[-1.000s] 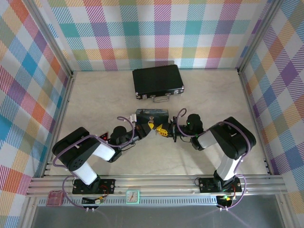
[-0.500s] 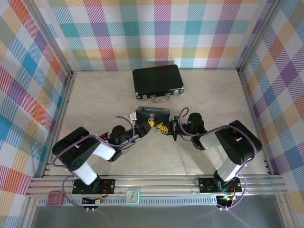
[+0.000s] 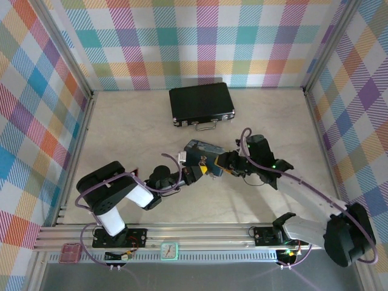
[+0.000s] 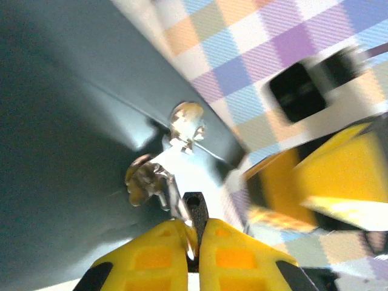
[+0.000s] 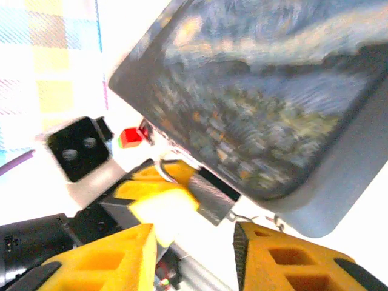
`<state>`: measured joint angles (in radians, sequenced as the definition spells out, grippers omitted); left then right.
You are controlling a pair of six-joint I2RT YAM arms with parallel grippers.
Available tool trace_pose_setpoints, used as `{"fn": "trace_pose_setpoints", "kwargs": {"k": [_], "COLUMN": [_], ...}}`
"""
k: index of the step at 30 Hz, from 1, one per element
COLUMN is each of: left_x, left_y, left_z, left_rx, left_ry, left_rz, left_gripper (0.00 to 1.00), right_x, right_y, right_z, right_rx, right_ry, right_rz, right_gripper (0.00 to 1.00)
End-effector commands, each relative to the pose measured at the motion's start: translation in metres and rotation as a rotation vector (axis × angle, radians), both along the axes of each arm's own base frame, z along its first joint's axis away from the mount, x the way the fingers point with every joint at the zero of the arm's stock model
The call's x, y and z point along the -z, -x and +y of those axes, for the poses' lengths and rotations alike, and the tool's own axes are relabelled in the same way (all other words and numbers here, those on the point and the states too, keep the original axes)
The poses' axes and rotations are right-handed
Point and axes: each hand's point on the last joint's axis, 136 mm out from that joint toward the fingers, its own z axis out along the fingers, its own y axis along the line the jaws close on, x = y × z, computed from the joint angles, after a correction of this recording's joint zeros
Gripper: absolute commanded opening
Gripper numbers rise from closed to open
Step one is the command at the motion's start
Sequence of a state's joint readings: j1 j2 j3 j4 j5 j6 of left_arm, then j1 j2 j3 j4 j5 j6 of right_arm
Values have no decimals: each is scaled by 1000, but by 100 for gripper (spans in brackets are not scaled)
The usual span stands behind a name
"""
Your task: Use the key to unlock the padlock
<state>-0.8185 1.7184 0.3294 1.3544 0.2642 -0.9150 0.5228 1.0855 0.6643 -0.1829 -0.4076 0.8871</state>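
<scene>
Fingers (image 4: pixel 157 254) of moulded yellow plastic on the left gripper (image 4: pixel 193 230) press almost together at the near edge of the left wrist view, pinching a small dark piece at their tips. Just past them, two shiny silver fittings (image 4: pixel 182 121) sit on a dark grey-blue wall, too blurred to tell apart.

In the right wrist view, the right gripper (image 5: pixel 194 236) holds its own yellow fingers (image 5: pixel 285 260) well apart, with nothing clamped between them. Beyond that gap lies the padlock (image 5: pixel 212 197), a small dark-grey metal block with a thin silver shackle. It hangs at the lower front edge of the rectangular box painted with a blue starry night (image 5: pixel 260 103). The left gripper's yellow tips close on the padlock's end away from the box corner.

From above, the two arms reach inward from their bases at the near rail. Their grippers meet nose to nose at the near side of the painted box, which sits askew around the middle of the pale beige table (image 3: pixel 133 127).

Farther back, well apart from the box, a flat black briefcase with silver latches and a handle (image 3: pixel 201 103) lies closed. Behind it rises the pastel plaid wall (image 3: pixel 200 42).
</scene>
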Motion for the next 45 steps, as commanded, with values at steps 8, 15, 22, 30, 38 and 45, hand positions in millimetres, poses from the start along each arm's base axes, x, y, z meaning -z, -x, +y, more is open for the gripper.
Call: {"fn": "trace_pose_setpoints", "kwargs": {"k": [8, 15, 22, 30, 38, 45], "left_x": [36, 62, 66, 54, 16, -34], "left_y": [-2, -3, -2, -21, -41, -55], "left_z": [-7, 4, 48, 78, 85, 118], "left_rx": [-43, -89, -188, -264, -273, -405], "left_ry": [-62, -99, -101, -64, -186, -381], "left_rz": [68, 149, 210, 247, 178, -12], "left_gripper": [0, 11, 56, 82, 83, 95], "right_x": [15, 39, 56, 69, 86, 77], "right_y": [3, 2, -9, -32, -56, -88], "right_z": [-38, -28, -15, -7, -32, -55], "right_rx": [31, 52, 52, 64, 131, 132], "right_ry": [237, 200, 285, 379, 558, 660], "right_rz": [-113, -89, -91, -101, -116, -182], "right_gripper": [42, 66, 88, 88, 82, 80]}}
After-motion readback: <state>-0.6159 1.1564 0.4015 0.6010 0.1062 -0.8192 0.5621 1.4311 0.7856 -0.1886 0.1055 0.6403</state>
